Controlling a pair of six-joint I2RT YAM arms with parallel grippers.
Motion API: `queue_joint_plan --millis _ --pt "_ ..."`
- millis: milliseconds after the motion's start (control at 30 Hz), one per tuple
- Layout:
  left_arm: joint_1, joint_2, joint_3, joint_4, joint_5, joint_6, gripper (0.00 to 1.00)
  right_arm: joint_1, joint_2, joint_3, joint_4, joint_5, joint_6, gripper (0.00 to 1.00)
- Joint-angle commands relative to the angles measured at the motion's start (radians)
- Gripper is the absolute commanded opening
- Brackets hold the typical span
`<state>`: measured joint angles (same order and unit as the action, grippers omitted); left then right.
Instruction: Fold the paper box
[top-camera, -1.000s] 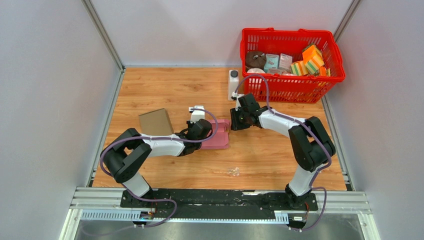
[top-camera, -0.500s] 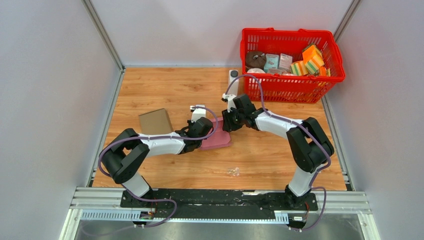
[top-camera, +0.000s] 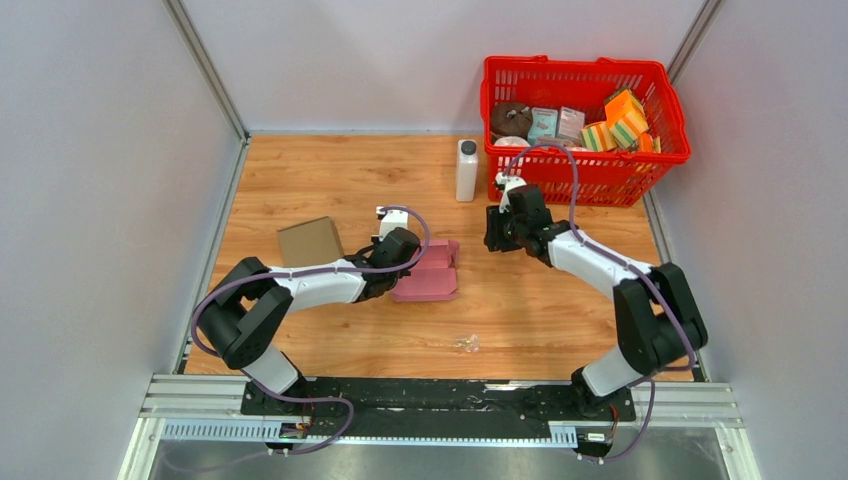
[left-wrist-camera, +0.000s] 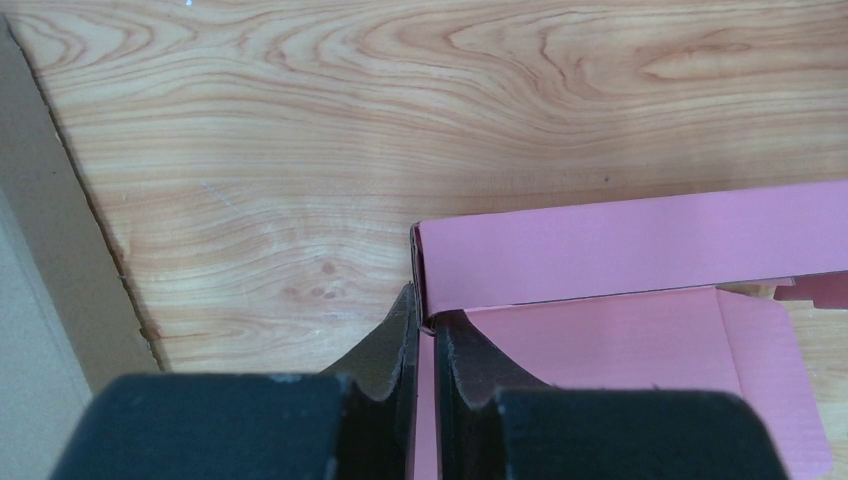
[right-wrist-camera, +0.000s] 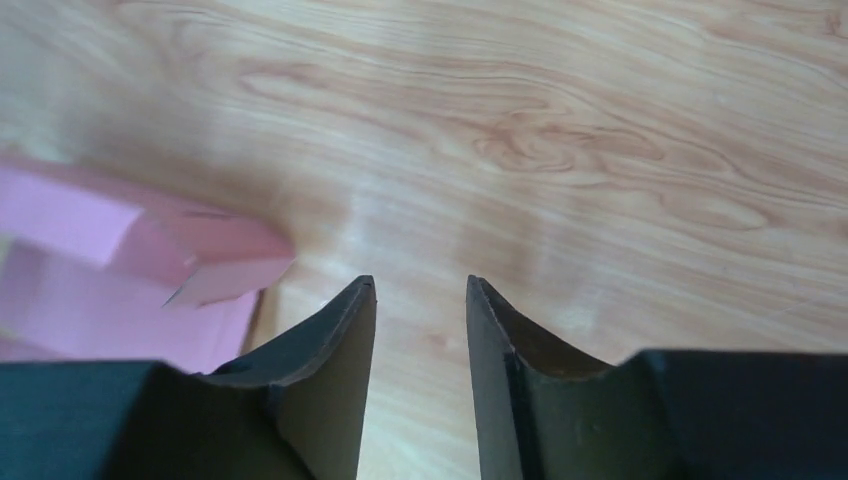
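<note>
Left claw (left-wrist-camera: 425, 322) is clamped on the pink box (left-wrist-camera: 620, 245) wall; right claw (right-wrist-camera: 420, 290), apart and empty, stands off to the box's right.

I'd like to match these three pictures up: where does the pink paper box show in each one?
Top external: pink paper box at centre.
Left wrist: lower right, its edge pinched in the left gripper.
Right wrist: far left, blurred.
Shared landmark: the wooden table.

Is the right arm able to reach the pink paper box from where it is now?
Probably yes. The right gripper hangs open beside the pink paper box with only bare table between; the left gripper pinches its other side.
</note>
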<state>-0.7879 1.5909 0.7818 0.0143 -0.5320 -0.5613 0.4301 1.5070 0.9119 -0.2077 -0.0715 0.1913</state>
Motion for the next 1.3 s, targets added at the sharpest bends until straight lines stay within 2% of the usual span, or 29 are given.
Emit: queue_joint_plan --millis 0,200,367,500,733,867,967,1133,1167,1200,1267 --pt "0.016 -0.012 0.017 -0.086 0.086 0.015 0.0 0.015 0.122 0.076 0.059 0.058 -0.064 0.39" --pt "0.029 -0.005 0.045 -0.123 0.113 0.003 0.0 0.094 0.191 0.147 0.047 -0.02 -0.124 0.27" --pt "0.029 0.006 0.054 -0.117 0.13 -0.009 0.0 0.154 0.176 0.128 0.122 -0.108 -0.047 0.27" --pt "0.029 0.011 0.059 -0.122 0.125 -0.006 0.0 0.185 0.176 0.148 0.094 -0.134 -0.029 0.27" --pt "0.029 0.004 0.053 -0.123 0.127 -0.015 0.0 0.17 0.107 0.11 0.024 -0.059 0.007 0.28" --pt "0.03 -0.002 0.028 -0.106 0.129 -0.005 0.0 0.104 0.076 0.033 0.028 -0.03 -0.041 0.37" --pt "0.033 -0.006 0.014 -0.096 0.139 0.006 0.0 0.046 0.049 -0.027 0.069 -0.15 -0.076 0.44" --pt "0.038 -0.022 0.004 -0.073 0.182 0.018 0.0 0.029 -0.03 -0.136 0.198 -0.293 -0.131 0.66" --pt "0.038 -0.023 0.002 -0.071 0.188 0.02 0.0 0.029 -0.037 -0.175 0.291 -0.339 -0.136 0.7" --pt "0.038 -0.025 0.001 -0.065 0.191 0.026 0.0 0.027 -0.044 -0.191 0.335 -0.365 -0.141 0.77" --pt "0.041 -0.028 -0.003 -0.062 0.199 0.031 0.0 0.021 -0.025 -0.179 0.39 -0.459 -0.165 0.8"
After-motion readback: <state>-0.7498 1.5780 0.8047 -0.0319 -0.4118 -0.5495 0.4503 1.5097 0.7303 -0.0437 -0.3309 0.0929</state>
